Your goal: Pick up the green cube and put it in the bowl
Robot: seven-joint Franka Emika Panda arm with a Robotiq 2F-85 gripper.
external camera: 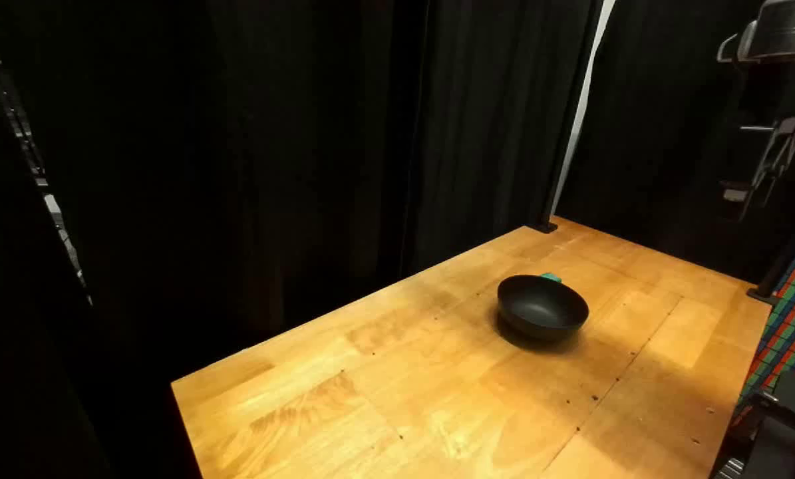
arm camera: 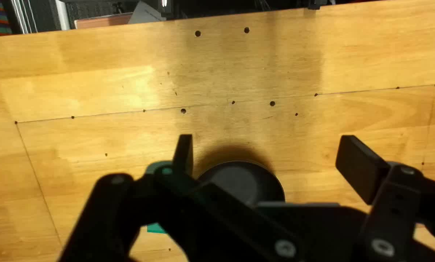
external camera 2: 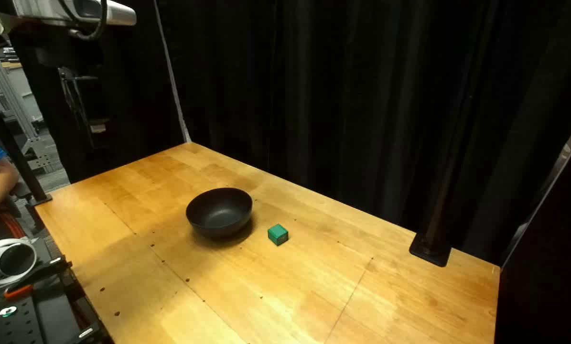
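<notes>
Wrist view: I see gripper (arm camera: 272, 160) up close over wood tbl (arm camera: 93, 54), fingers (arm camera: 363, 169) spread wide, nil held. In an exterior view, grn cube (external camera 2: 278, 234) sits on tbl, approx. 4 o'clock of blk bowl (external camera 2: 219, 212), gap btwn. Bowl upright, a bit farther off. Blk curtain (external camera 2: 338, 95) farthest, 1 o'clock, beyond tbl's far edge.

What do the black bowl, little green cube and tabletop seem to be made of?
Tabletop: wood, smooth with a slight sheen; grain and joined blocks of differing tones show.
Bowl: satin black, with a soft highlight inside; perhaps coated metal, plastic or ceramic.
Green cube: perhaps plastic or painted wood; its faces look flat and green, but it's too small in view to tell which.
</notes>
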